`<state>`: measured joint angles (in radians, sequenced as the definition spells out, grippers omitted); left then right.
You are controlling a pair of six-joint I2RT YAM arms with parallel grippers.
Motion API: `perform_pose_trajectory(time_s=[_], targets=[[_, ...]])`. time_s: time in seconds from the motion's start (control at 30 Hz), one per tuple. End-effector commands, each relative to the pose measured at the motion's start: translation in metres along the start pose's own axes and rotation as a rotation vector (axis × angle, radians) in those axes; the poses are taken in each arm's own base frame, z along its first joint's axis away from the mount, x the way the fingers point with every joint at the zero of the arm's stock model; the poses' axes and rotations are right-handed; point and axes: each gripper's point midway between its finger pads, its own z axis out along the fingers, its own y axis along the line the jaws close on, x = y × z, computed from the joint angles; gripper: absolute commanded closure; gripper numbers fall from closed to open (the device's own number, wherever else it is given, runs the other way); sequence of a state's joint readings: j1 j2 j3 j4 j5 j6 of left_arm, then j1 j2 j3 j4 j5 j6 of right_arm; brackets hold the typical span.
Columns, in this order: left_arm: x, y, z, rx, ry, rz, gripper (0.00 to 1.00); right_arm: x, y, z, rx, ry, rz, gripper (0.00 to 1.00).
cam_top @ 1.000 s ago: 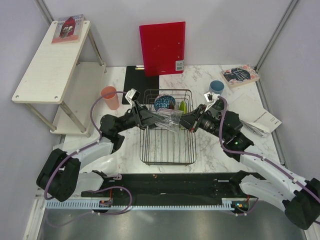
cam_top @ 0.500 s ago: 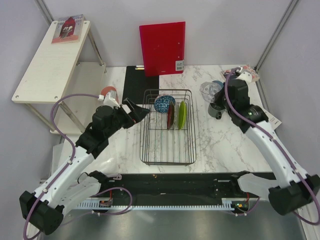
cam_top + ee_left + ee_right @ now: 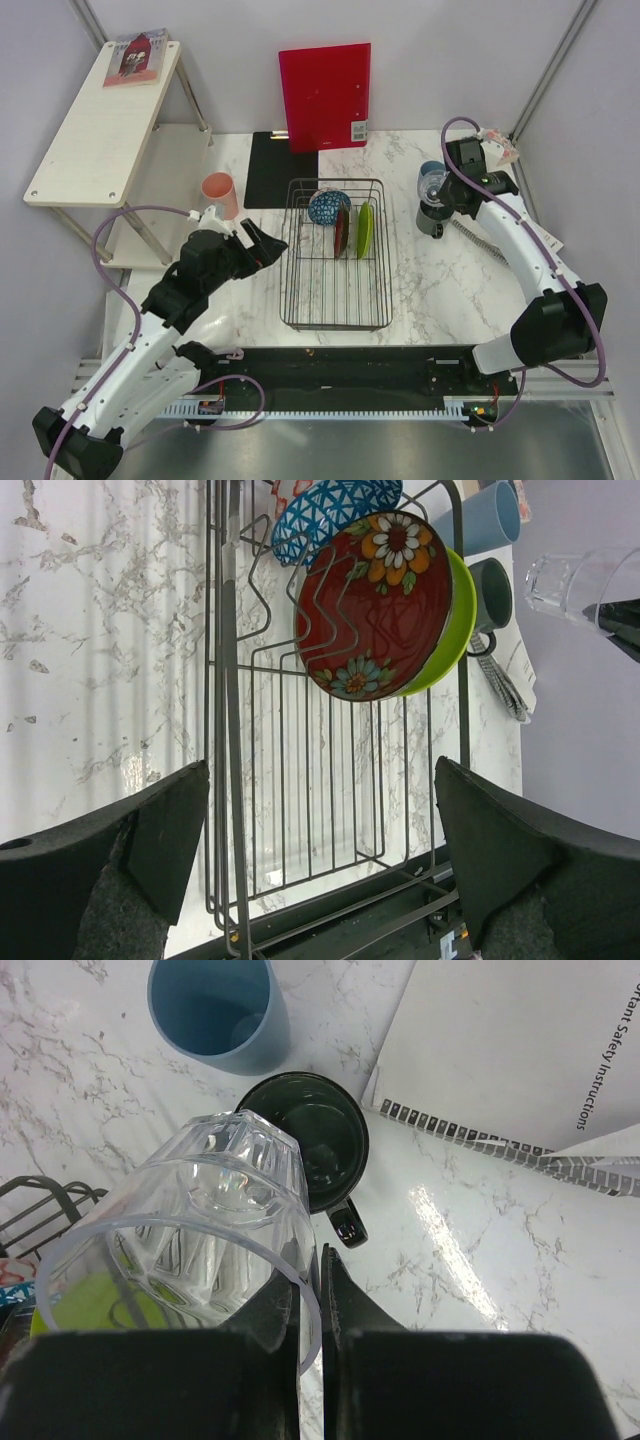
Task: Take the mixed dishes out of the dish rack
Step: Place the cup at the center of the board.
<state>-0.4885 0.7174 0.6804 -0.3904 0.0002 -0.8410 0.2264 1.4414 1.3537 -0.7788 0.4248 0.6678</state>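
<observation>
The glass [image 3: 190, 1230] is out of the rack [image 3: 335, 280] and hangs tilted in the right tool [image 3: 318, 1295], whose fingers [image 3: 350, 1310] are clenched on its rim. It is held over the far right part of the desk [image 3: 420, 290], just above the mug [image 3: 315, 1150], with the blue cup [image 3: 215, 1005] close on the far side. The step in hand looks like setting this glass down among the dishes already unloaded. As I judge it, the next move calls for shifting the glass off the mug to bare marble, turning it upright, and lowering it before letting go. The freest spot seems to be left of the mug, toward the rack, since a spiral notebook [image 3: 500, 1050] lies close on the mug's right. At the rack's far end sit the bowl [image 3: 335, 510], the red plate [image 3: 370, 605] and the green dish [image 3: 455, 620], the last two standing on edge; the near half is bare wire. The left tool [image 3: 320, 780] is released, its jaws wide apart. It hovers just left of the rack and faces it, near the pink cup [image 3: 219, 192], so it seems placed to reach in for the plate. Room there is tight: plate and dish lean together between wire prongs, and the rack's rim must be cleared on the way in and out.
</observation>
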Motion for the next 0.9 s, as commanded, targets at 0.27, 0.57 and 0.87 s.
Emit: perform_pose_trajectory(time_s=[0.27,0.57,0.87], targets=[[0.009,0.014,0.004,-0.032,0.025,0.068,0.01,-0.006,-0.009,0.039,0.079,0.035,0.048,1.00],[0.017,0.017,0.011,-0.047,0.069,0.072,0.01,0.012,-0.005,0.074,0.080,0.119,0.051,1.00],[0.016,0.016,0.014,-0.051,0.076,0.077,0.01,-0.013,0.006,0.055,0.006,0.052,0.068,0.54]])
